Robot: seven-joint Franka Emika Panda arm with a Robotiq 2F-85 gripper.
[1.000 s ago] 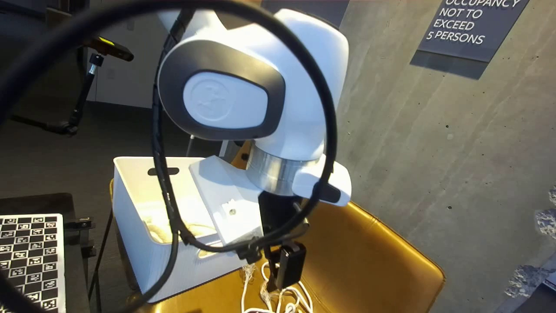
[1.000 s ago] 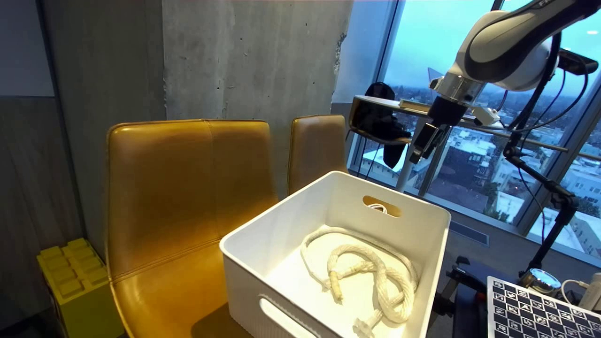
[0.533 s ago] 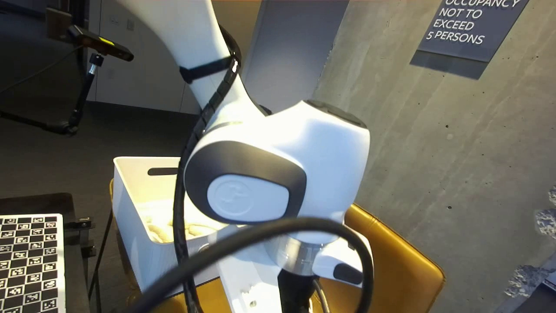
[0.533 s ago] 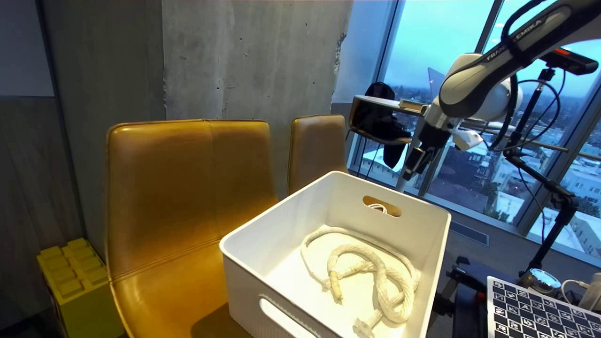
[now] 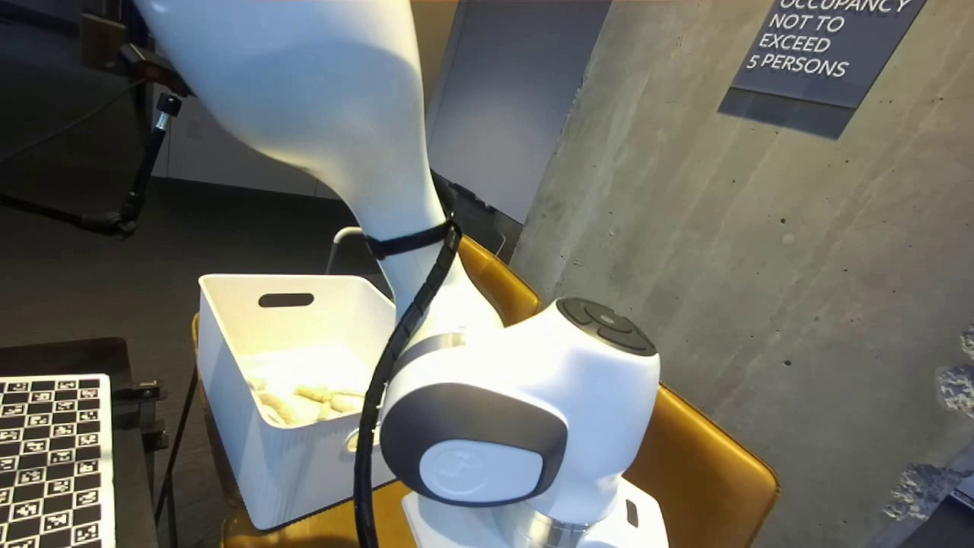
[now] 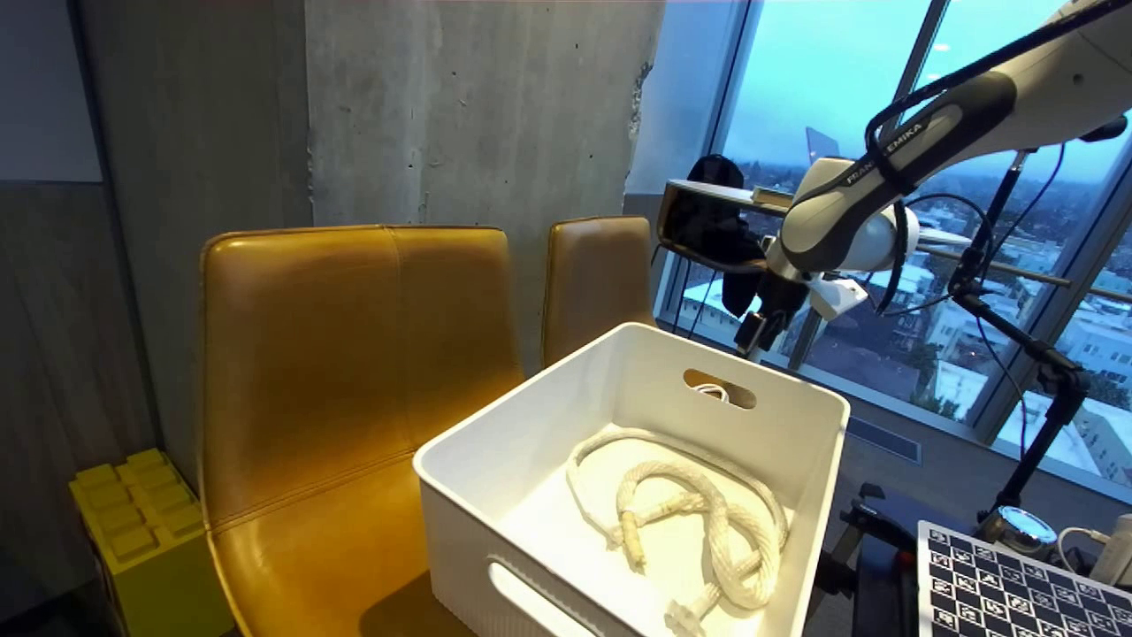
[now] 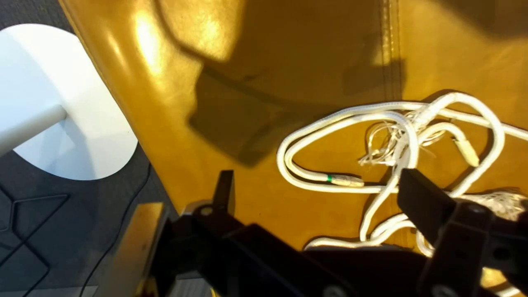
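Rope (image 7: 413,142) crosswise in wrist view, banded end (image 7: 347,180) rightward

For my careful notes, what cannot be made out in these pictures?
- Wrist view: white rope, partly hidden by the gripper, cut off by the right edge.
- An exterior view: robot arm, its gripper cut off by the bottom edge.
- An exterior view: that rope, mostly behind the white storage bin.
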